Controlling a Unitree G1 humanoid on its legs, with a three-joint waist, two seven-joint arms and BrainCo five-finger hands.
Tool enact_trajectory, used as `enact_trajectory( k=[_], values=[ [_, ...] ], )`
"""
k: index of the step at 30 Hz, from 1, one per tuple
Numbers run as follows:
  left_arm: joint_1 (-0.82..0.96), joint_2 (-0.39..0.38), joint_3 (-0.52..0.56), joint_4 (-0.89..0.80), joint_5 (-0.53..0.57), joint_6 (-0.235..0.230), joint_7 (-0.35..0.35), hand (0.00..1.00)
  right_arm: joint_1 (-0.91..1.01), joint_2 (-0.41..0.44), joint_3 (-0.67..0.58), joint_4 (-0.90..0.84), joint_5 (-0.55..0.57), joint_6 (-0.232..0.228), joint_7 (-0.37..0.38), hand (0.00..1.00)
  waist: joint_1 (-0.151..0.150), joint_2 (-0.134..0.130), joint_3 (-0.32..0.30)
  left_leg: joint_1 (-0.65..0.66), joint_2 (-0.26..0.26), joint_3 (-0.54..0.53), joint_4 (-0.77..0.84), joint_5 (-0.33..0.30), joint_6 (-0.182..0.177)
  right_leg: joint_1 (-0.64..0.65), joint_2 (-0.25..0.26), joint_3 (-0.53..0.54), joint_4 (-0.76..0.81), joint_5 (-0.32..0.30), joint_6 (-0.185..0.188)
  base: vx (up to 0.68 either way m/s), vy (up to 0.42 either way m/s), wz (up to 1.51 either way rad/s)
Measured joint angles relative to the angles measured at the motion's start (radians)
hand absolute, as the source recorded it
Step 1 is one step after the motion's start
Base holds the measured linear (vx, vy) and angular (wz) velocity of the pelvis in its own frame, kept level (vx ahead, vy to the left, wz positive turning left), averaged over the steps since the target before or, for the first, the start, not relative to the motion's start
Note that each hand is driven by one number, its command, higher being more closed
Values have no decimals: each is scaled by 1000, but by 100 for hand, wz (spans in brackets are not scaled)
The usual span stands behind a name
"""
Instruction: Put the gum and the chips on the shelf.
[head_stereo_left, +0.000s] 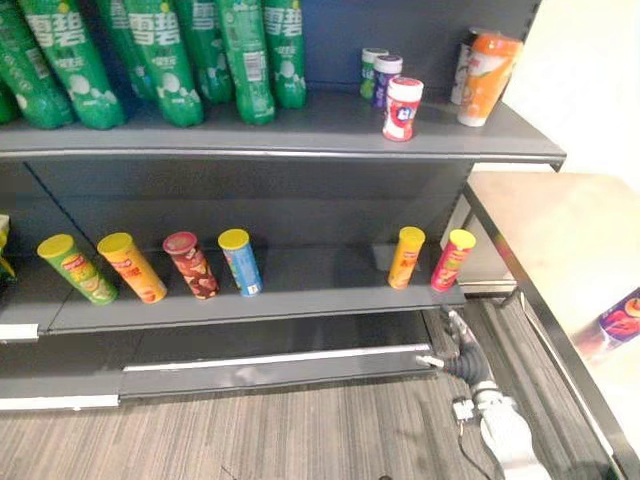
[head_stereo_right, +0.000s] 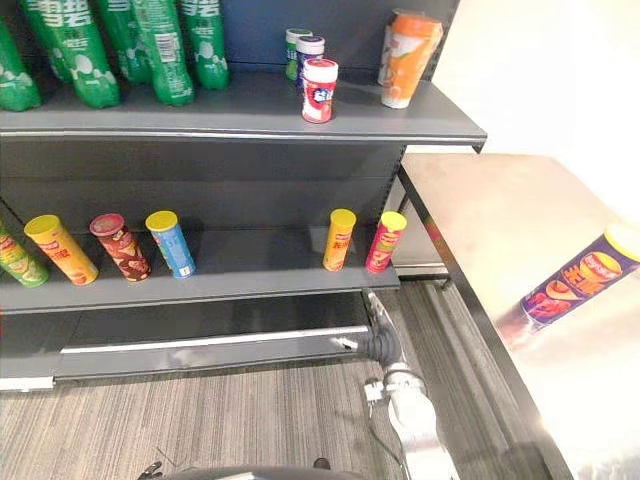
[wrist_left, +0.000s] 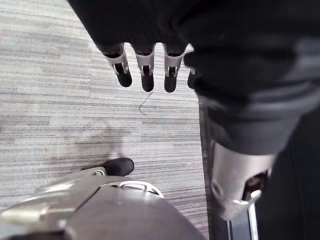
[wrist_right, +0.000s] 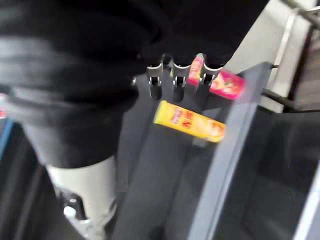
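Note:
A red-and-white gum bottle (head_stereo_left: 402, 108) stands on the top shelf (head_stereo_left: 300, 135), near its front edge, with two more gum bottles (head_stereo_left: 379, 74) behind it. A purple chips can (head_stereo_right: 578, 285) stands on the steel table (head_stereo_right: 500, 220) to the right. On the lower shelf, an orange chips can (head_stereo_left: 406, 257) and a pink chips can (head_stereo_left: 452, 260) stand at the right end. My right hand (head_stereo_right: 378, 320) hangs low just below them, open and holding nothing; its fingers (wrist_right: 180, 80) point toward those cans. My left hand (wrist_left: 145, 70) hangs open over the carpet.
Green soda bottles (head_stereo_left: 160, 60) fill the left of the top shelf and an orange pack (head_stereo_left: 487, 78) stands at its right end. Several more chips cans (head_stereo_left: 190, 265) lean along the lower shelf. The table's edge (head_stereo_left: 520, 290) runs close by the shelf's right end.

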Motion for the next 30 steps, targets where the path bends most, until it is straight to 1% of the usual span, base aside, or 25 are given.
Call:
enact_trajectory(
  k=[1, 3, 5, 6, 7, 10, 11, 13, 14, 18, 21, 23, 24, 30],
  values=[
    [-2, -3, 0, 0, 2, 0, 1, 0, 8, 13, -21, 64, 36, 12, 4, 0, 0, 10, 3, 1, 0, 1, 0, -2, 0, 0, 0, 1, 0, 0, 0, 34, 2, -4],
    [-3, -8, 0, 0, 9, 0, 5, 0, 10, 34, -51, 167, 87, 27, 4, 0, 0, 12, 3, 1, 1, 2, 0, -3, -1, 0, 1, 2, 0, 0, 0, 35, -7, -2],
    [-5, -14, -5, -1, 22, 0, 11, 0, 4, 36, -62, 305, 104, 32, 2, 0, 1, 22, 8, 3, 1, 4, 1, -3, -1, 1, 2, 3, 0, 1, -2, 15, -6, -1],
    [-6, -16, -8, -1, 24, 0, 16, 0, 2, 37, -68, 345, 104, 38, 0, 0, 1, 26, 10, 4, 1, 5, 1, -3, -1, 1, 2, 4, 0, 1, -2, 20, -10, -3],
    [-9, -22, -8, -1, 26, 0, 25, 0, -11, 41, -91, 456, 104, 54, -8, 0, 3, 35, 15, 6, 1, 6, 1, -3, -1, 3, 2, 5, 1, 1, -2, 12, -9, -3],
    [-11, -29, -8, -1, 27, 0, 35, 0, -47, 48, -146, 650, 114, 70, -31, 0, 4, 46, 25, 16, 1, 9, 0, -4, -1, 11, 3, 6, 1, -1, -2, 1, -13, -6],
    [-11, -30, -8, 0, 28, 0, 37, 0, -96, 56, -202, 741, 118, 72, -53, 0, 4, 47, 30, 22, 3, 15, 0, -8, -7, 14, 4, 11, 2, -2, -1, -16, -15, -9],
    [-13, -30, -8, 0, 33, 0, 37, 0, -134, 53, -236, 823, 98, 82, -69, 0, 5, 46, 31, 28, 3, 17, 0, -8, -7, 17, 4, 13, 4, -3, -2, -29, -18, -5],
    [-15, -30, -7, 0, 33, 0, 37, 0, -162, 57, -282, 879, 78, 93, -84, 0, 11, 45, 31, 33, 3, 16, 0, -8, -7, 20, 4, 11, 6, -4, -1, -31, -15, 4],
    [-21, -30, -5, 12, 33, 0, 38, 0, -179, 68, -341, 910, 72, 109, -95, 0, 15, 41, 34, 35, -1, 2, 0, -9, -3, 31, -2, -4, 5, -5, -1, -16, -2, 11],
    [-26, -31, 1, 21, 33, 0, 38, 0, -178, 75, -373, 912, 76, 128, -103, 0, 25, 35, 38, 42, -5, 0, -1, -10, -2, 38, -5, -8, 3, -8, 3, -7, 6, 4],
    [-29, -32, 1, 21, 33, 0, 37, 0, -179, 76, -384, 913, 77, 131, -104, 0, 30, 39, 41, 47, -7, 1, -1, -11, -1, 47, -8, -9, -3, -8, 3, 0, 0, 0],
    [-30, -32, 1, 22, 32, -1, 37, 0, -180, 78, -393, 915, 80, 132, -104, 0, 31, 34, 48, 51, -8, 1, -1, -12, 1, 52, -9, -10, -4, -9, 4, 0, 0, 0],
    [-31, -32, 3, 22, 23, -1, 33, 0, -194, 84, -403, 937, 84, 135, -104, 0, 32, 31, 53, 51, -10, 15, -1, -17, 4, 49, -10, -3, -3, -10, 6, 13, 4, -4]
  ],
)
